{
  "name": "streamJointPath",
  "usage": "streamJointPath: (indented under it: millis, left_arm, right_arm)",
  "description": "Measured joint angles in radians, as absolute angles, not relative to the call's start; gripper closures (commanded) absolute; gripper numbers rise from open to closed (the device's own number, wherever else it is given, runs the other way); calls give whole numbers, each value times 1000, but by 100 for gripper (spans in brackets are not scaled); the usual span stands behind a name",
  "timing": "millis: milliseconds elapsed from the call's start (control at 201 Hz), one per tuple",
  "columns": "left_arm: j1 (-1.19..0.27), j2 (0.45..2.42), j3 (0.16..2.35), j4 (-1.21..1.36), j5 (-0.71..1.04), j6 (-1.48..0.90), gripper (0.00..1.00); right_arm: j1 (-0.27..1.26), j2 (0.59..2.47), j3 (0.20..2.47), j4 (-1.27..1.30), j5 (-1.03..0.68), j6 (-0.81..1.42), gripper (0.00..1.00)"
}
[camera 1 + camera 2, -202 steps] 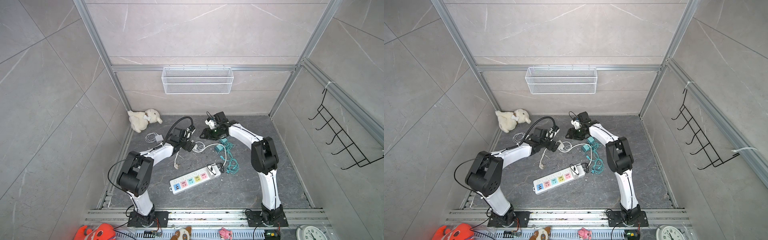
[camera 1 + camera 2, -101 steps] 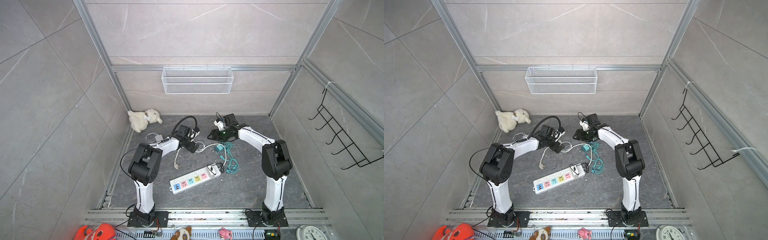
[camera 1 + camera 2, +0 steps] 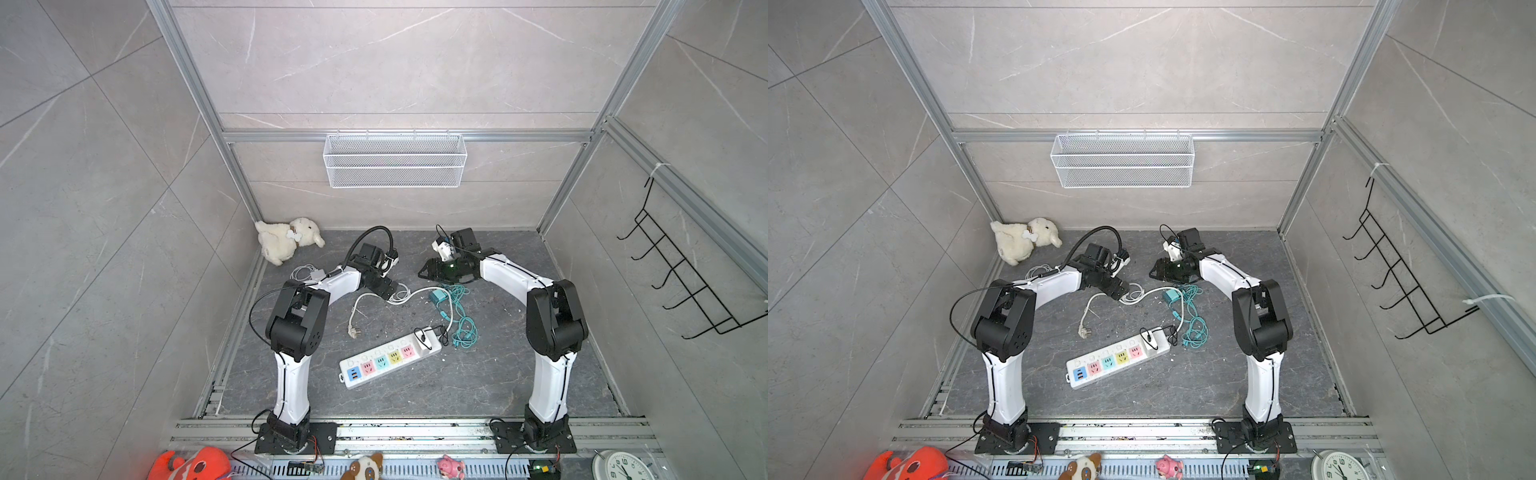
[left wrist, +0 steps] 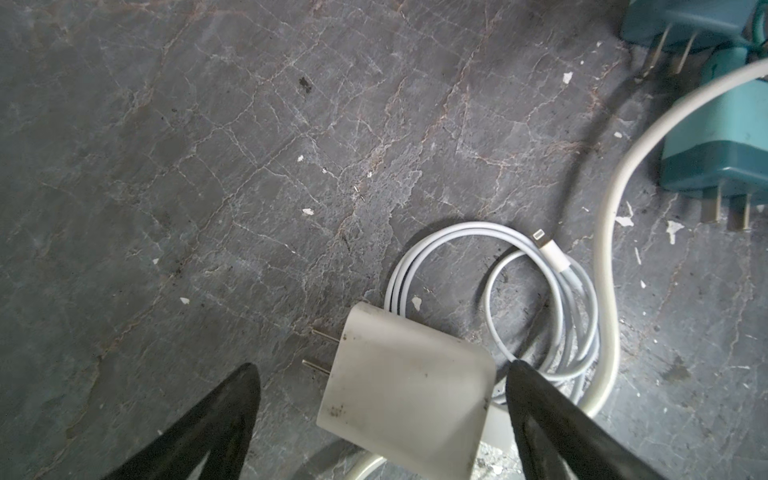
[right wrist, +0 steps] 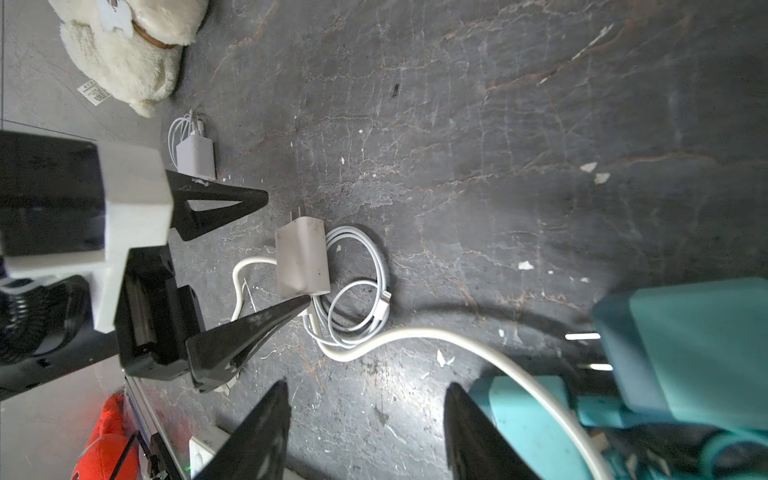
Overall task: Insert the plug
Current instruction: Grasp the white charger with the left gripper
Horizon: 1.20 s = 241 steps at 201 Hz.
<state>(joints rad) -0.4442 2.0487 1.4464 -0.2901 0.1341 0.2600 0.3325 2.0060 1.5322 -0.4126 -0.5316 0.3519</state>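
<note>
Two arms lean in over the far half of the floor. The power strip (image 3: 388, 359) lies nearer their bases, well apart from both grippers, with its coloured sockets facing up. The left gripper (image 4: 382, 365) hangs low with its jaws wide on either side of the white charger (image 4: 405, 390). The charger lies flat against its coiled cable (image 4: 540, 291), and its prongs (image 4: 326, 336) point away from the coil. One finger sits right at the charger's corner; the other stands clear. The right gripper (image 5: 365, 384) is about half spread and empty, beside the teal chargers (image 5: 685, 345).

The step in hand looks like picking up the plug, with the grip not yet closed. Next, I judge, the jaws must close squarely on the charger's flat sides, lift it off the cable and carry it to a free socket, prongs turned down.

The room is a grey tiled booth with a wire basket (image 3: 395, 160) on the back wall. The floor (image 4: 249, 166) is dark veined stone, scuffed and dotted with pale flecks.
</note>
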Motion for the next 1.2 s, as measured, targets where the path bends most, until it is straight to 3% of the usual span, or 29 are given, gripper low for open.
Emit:
streamJointPath:
  millis: [239, 503, 831, 986, 1200]
  left_arm:
    - [-444, 2081, 1472, -332, 134, 233, 12]
    - [-444, 2107, 1509, -353, 128, 173, 25]
    - [-444, 2109, 1531, -364, 80, 59, 51]
    - [-444, 2104, 1531, -373, 60, -15, 57]
    - [-444, 2061, 1505, -405, 26, -125, 60]
  right_arm:
    - [324, 1997, 1511, -408, -539, 352, 40]
    - [310, 1993, 1505, -402, -544, 352, 41]
    - [304, 1990, 1483, -398, -555, 351, 41]
    - [302, 1988, 1478, -389, -564, 351, 42]
    - [302, 1985, 1476, -384, -571, 352, 42]
